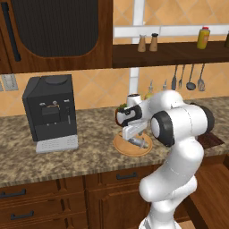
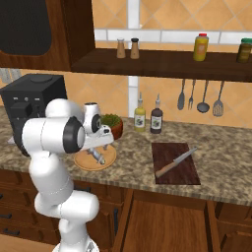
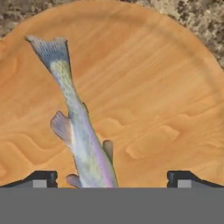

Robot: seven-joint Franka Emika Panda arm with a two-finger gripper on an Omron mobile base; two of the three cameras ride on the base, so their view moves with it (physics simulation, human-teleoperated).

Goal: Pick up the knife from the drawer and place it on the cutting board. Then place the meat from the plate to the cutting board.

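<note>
Hand (image 3: 111,179) spread wide, just above meat (image 3: 81,131) — on plate (image 3: 166,87)

No readable text, labels, brands, numbers or signs appear on anything in these views.

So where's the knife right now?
The knife lies flat and diagonal on the dark cutting board, on the counter right of the round plate in the right base view, below the hanging utensils.
</note>
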